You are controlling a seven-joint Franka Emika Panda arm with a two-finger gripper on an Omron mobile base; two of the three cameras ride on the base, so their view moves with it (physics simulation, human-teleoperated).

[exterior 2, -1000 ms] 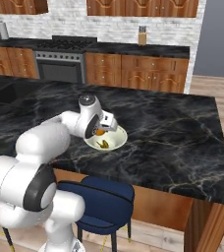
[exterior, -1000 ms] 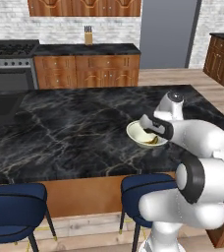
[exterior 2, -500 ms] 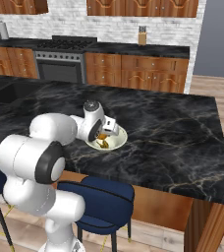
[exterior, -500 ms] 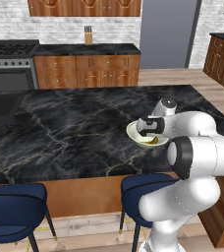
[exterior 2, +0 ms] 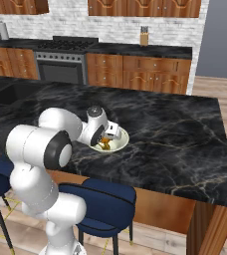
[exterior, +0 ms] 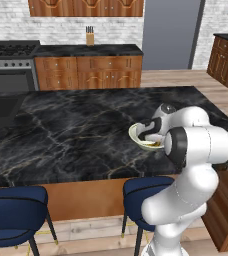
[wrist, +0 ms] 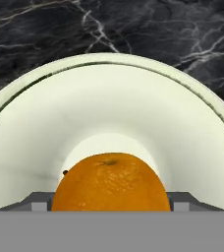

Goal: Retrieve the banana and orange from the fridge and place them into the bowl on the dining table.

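The cream-white bowl [wrist: 109,59] stands on the black marble dining table [exterior: 71,135] near its front edge. My gripper [wrist: 111,203] reaches down into the bowl, shut on the orange [wrist: 109,182], which fills the gap between the fingers just above the bowl's floor. From the base, the hand [exterior: 153,136] covers most of the bowl [exterior: 135,135], and an orange patch [exterior 2: 104,145] shows under the gripper [exterior 2: 105,141]. A yellowish bit lies at the bowl's near side; I cannot tell whether it is the banana. The grey fridge [exterior: 171,35] stands at the back.
Blue stools [exterior: 16,212] [exterior: 146,192] stand tucked under the table's near side. My own elbow [exterior: 196,145] bulks just right of the bowl. A stove [exterior: 6,65] and a knife block [exterior: 89,36] are on the far counter.
The arm has folded in and the hand has sunk lower into the bowl with the orange. The bowl has stayed where it was.
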